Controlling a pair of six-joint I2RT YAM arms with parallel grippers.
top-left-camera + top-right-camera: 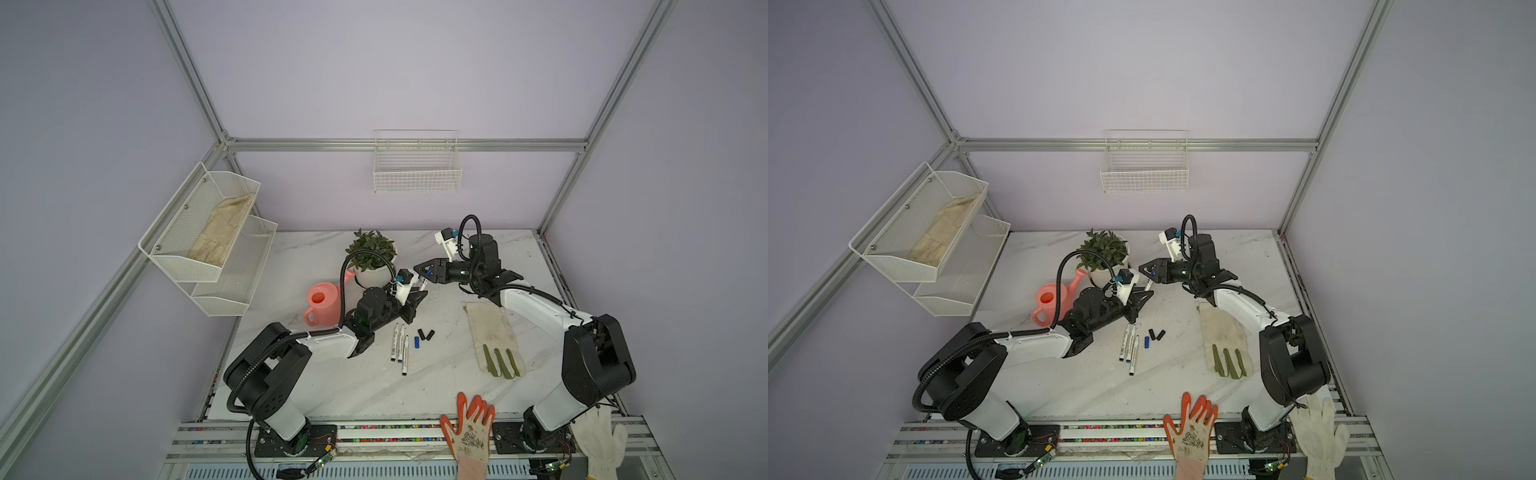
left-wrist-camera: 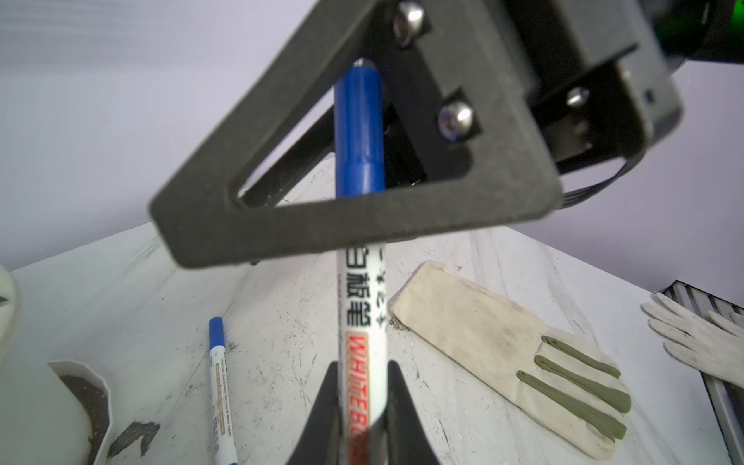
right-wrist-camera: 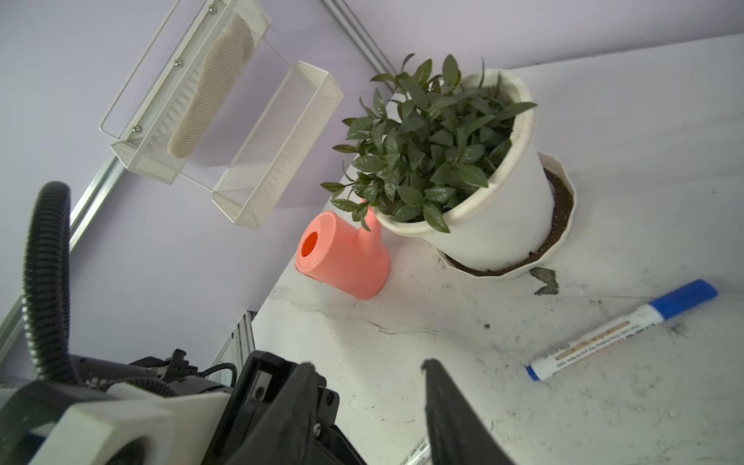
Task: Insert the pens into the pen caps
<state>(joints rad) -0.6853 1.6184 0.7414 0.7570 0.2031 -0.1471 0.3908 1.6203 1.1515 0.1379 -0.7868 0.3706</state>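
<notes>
Place: robot lab test cell.
Enclosure: aluminium frame, plain lilac walls.
Rig: left arm and right arm bolted to a front rail.
Staging: marble-look tabletop with household props: plant, watering can, glove, wall basket.

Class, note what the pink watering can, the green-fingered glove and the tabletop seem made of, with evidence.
Watering can: probably moulded plastic, smooth even pink. Glove: woven cloth, soiled cream, green rubbery-looking finger strips. Tabletop: white, grey-veined, marble look; possibly laminate.
</notes>
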